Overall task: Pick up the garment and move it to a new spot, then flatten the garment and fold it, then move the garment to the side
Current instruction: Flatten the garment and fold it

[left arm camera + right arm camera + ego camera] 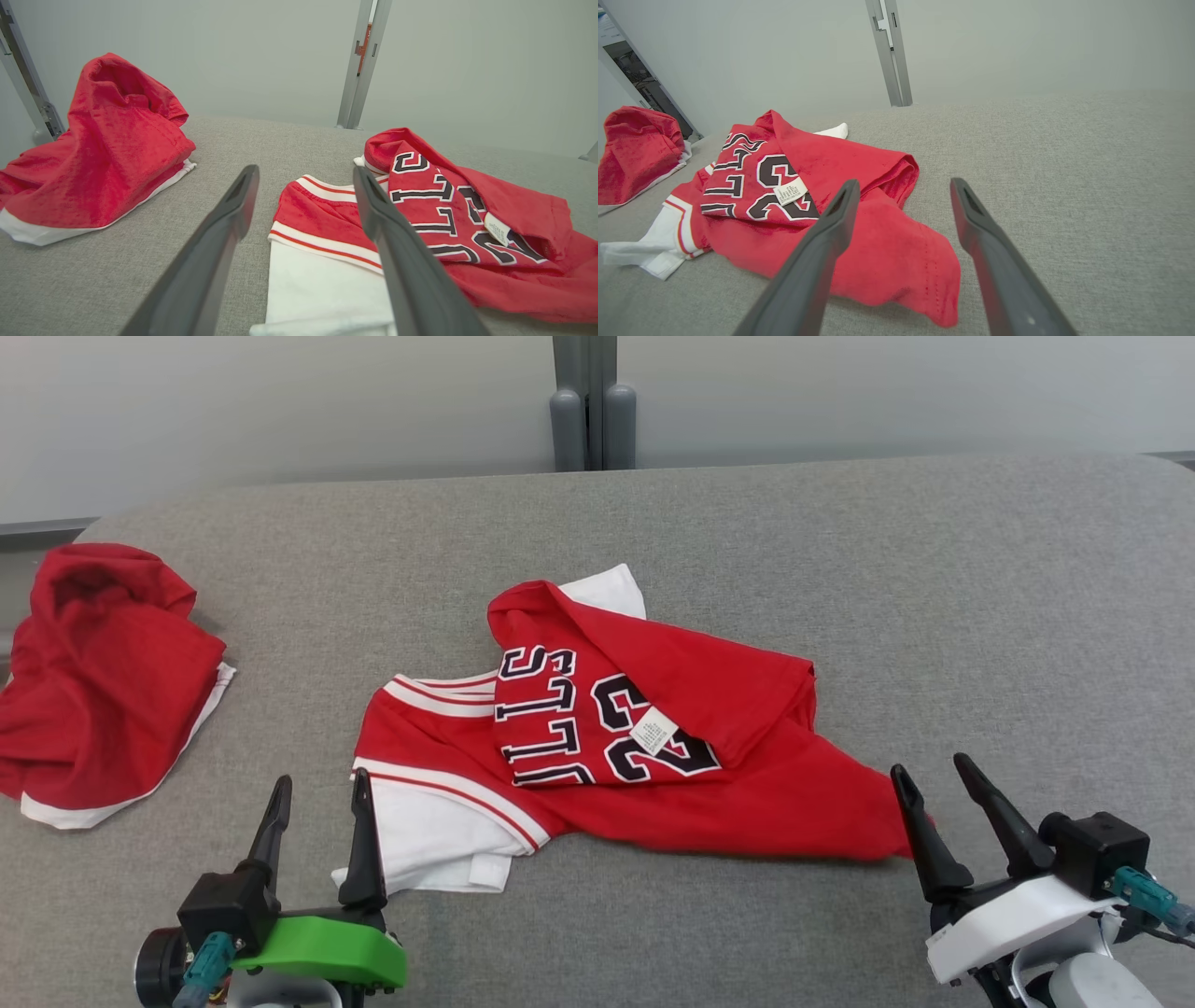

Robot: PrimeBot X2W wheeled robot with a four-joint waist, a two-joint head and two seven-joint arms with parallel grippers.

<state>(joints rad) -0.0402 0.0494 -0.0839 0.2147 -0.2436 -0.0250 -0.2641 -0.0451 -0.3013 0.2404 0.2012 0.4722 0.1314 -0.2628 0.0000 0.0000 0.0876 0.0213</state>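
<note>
- The jersey [616, 737] lies rumpled near the middle of the table [887, 569]. One part is flopped over, so the lettering and a white label [652, 733] face up. It seems to be at its working spot but not yet flattened, so I judge that spreading it is the step in hand.
- A second red heap [103, 681] sits well apart at the table's left edge, loosely bundled. That is probably the side where finished pieces go.
- The left gripper [322, 779] hangs low at the near edge with its fingers pointing away from the robot. Its jaws are wide apart and hold nothing. The jersey's white end lies just beside and partly under its inner finger; I cannot tell whether they touch.
- The right gripper [930, 765] sits at the jersey's red right corner, fingers leaning slightly leftward. Its jaws are spread wide, and the cloth lies below them, unpinched, so it grips nothing.
- With one gripper at each end of the jersey, the pose suits a two-handed pinch and pull outward, though each would first have to come down onto a hem.
</note>
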